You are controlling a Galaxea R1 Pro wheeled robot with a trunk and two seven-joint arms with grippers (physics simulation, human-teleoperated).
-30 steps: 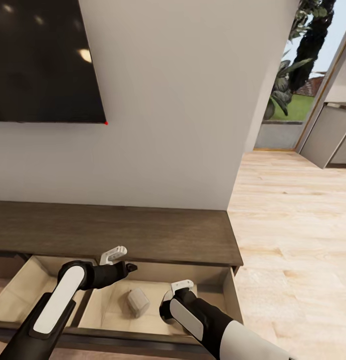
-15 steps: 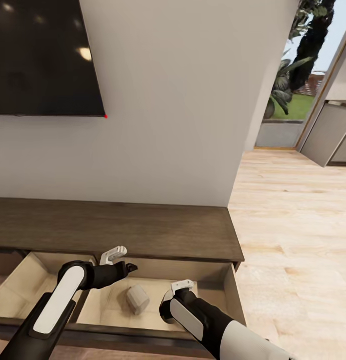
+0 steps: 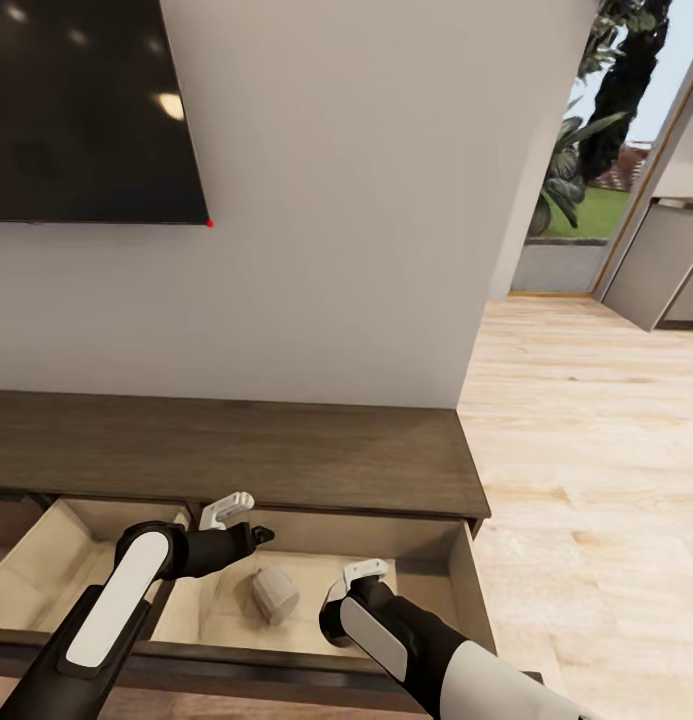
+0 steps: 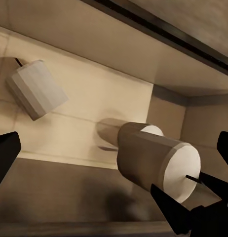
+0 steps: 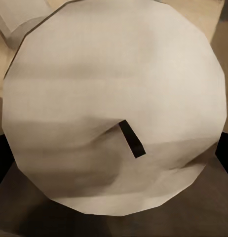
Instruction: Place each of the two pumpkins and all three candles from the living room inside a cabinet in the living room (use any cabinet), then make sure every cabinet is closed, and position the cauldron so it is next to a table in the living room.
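While both your arms reach into the open drawer (image 3: 456, 590) of the cabinet (image 3: 286, 465), candles are going in.

Your right hand (image 3: 364, 572) hangs low over the drawer floor, and its wrist camera sits right behind a candle (image 5: 116, 106), wick end on, so you seem to be carrying that one for release inside; I cannot tell how firmly the fingers close on it. Your left hand (image 3: 226, 508) hovers spread wide and empty, presumably finished with its load. Count three candles in the left wrist view: one (image 4: 37, 89) lying on its side, another (image 4: 158, 160) nearer, and a third partly hidden behind that one. No pumpkins are visible here.
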